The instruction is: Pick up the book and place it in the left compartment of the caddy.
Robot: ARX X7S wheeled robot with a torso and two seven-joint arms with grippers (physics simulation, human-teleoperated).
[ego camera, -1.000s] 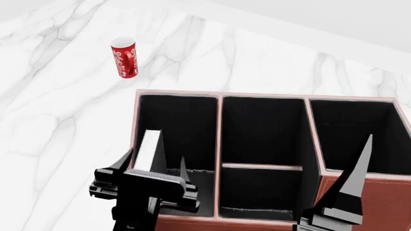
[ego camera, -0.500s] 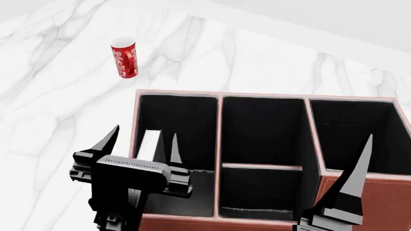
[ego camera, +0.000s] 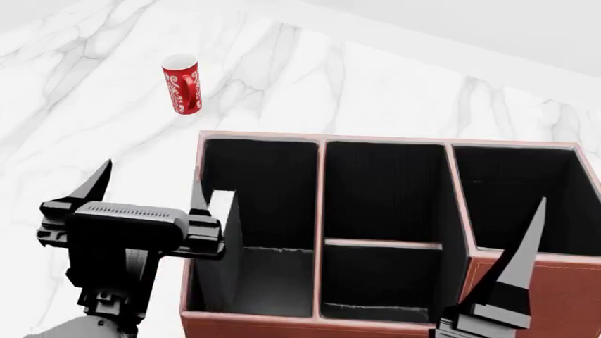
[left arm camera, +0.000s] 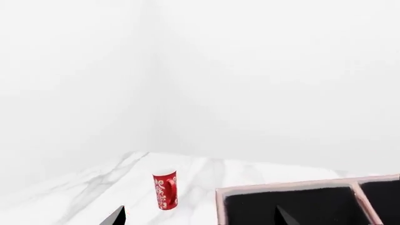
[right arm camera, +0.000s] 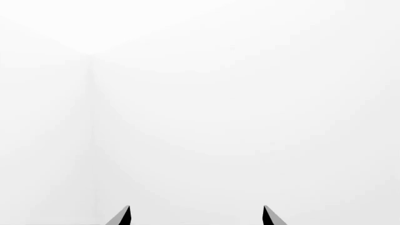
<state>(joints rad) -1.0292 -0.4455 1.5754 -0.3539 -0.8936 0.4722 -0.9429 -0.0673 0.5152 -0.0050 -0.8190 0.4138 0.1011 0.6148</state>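
1. Head view: the caddy sits at the near edge of the tabletop, with three black-lined bays side by side and the middle one split by a cross divider.
2. The book stands on edge inside the left compartment, leaning against that bay's outer wall, white page edges uppermost.
3. The left gripper hangs just outside the caddy's left wall, fingers spread wide and empty, apart from the book.
4. The right gripper shows one pointed finger at the caddy's near right corner; this view does not settle its spread.
5. Right wrist view: two fingertips stand well apart with nothing between them, so the right gripper is released. Otherwise only blank white wall and a room corner appear.
6. Left wrist view: the mug stands upright on the tabletop, beside the caddy's far left corner. The book is out of this view.
7. Head view places the mug toward the far left of the tabletop, near the caddy's far left corner.
8. Surface: white marble with grey veining. Room: plain white walls.
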